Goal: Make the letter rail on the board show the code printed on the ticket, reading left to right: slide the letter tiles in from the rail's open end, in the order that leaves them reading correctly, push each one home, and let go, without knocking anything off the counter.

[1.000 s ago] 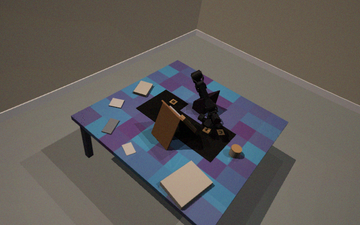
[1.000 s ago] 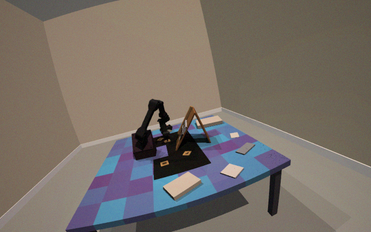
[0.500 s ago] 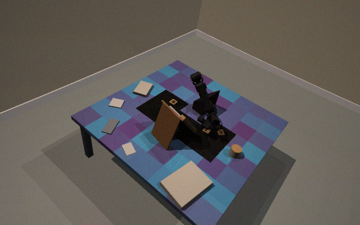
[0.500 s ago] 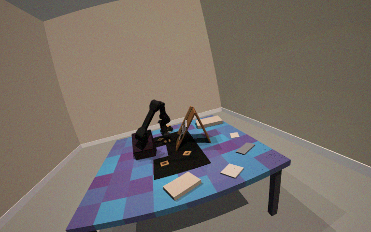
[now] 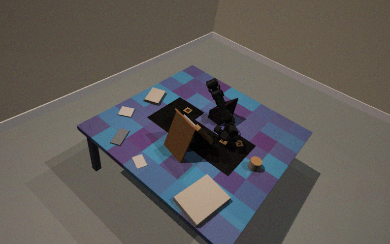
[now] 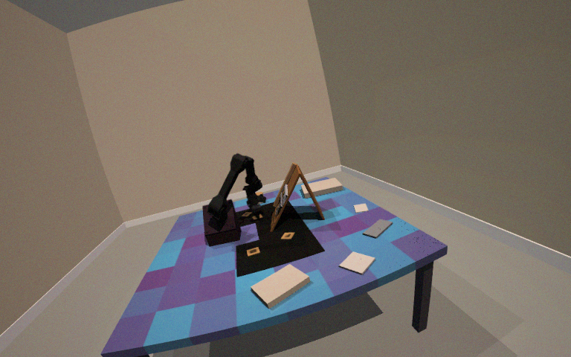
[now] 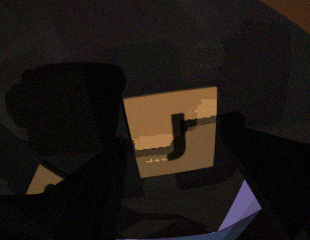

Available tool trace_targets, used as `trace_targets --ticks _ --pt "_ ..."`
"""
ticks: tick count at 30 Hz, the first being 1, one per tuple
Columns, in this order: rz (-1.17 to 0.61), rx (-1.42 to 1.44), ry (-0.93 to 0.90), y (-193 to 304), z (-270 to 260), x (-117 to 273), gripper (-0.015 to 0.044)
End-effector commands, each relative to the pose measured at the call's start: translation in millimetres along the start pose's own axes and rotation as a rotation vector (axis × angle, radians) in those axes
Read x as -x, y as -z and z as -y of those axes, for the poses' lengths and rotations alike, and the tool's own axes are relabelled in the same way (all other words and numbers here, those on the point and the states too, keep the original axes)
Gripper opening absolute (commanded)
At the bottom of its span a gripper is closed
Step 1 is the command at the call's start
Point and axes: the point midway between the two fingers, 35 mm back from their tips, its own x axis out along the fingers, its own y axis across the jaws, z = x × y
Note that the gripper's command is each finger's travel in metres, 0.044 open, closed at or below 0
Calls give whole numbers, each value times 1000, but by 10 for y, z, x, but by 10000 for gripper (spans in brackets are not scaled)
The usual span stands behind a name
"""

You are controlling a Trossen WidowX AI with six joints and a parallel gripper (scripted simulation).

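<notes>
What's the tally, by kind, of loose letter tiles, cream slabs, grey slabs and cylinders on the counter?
Loose letter tiles: 4
Cream slabs: 4
Grey slab: 1
Cylinder: 1
Total: 10

In the centre of the top view, the board is showing smooth, matt, wood-like brown; the tile is looking wooden too.

Flat tan J tile between fingers
</notes>
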Motion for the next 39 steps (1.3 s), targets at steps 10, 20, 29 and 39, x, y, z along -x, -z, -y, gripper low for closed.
trace_targets --ticks 10,20,29,39 --pt "3 6 3 -4 1 -4 234" --pt "3 6 2 10 2 49 0" --pt "3 7 2 16 4 79 0" --pt "3 7 2 24 6 113 0"
